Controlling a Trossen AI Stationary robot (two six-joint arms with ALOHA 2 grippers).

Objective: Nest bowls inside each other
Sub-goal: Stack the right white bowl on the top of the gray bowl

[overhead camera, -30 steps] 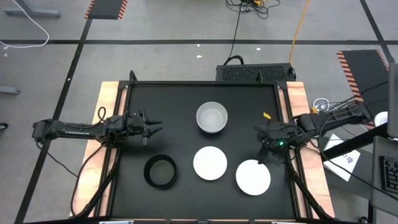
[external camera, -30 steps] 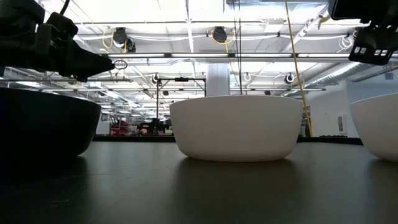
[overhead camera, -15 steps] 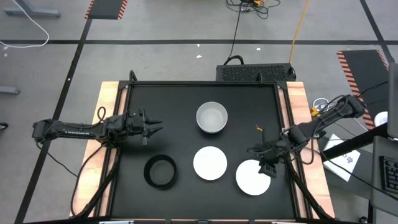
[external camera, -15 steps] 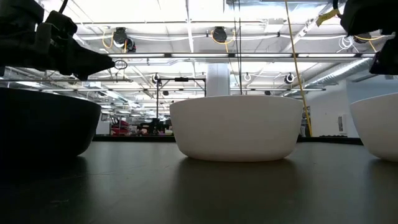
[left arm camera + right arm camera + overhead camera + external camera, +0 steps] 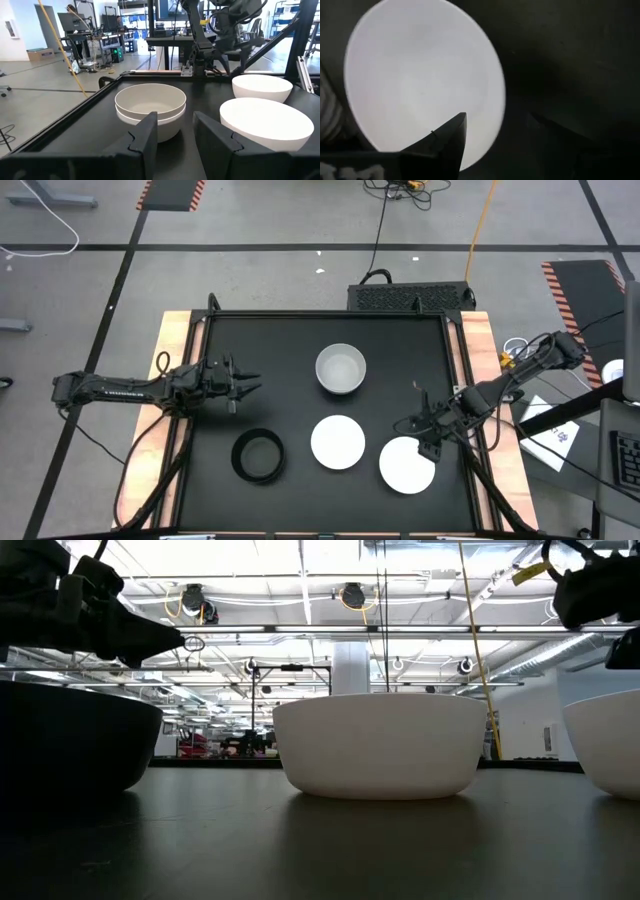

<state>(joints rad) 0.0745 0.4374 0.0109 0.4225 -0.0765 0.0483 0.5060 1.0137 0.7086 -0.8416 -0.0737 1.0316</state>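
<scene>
While the left tool (image 5: 243, 388) idles parted, right tool (image 5: 428, 438), parted, straddles white bowl (image 5: 407, 464) rim; next: close and lift

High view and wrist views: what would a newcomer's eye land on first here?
Bright bowls on the black table: a grey nested stack at the rear, the middle white bowl and the right white bowl in front, beside the black bowl to the left. The right gripper hangs at the right white bowl's rim, jaws open. The left gripper waits at the table's left side, jaws open.
</scene>
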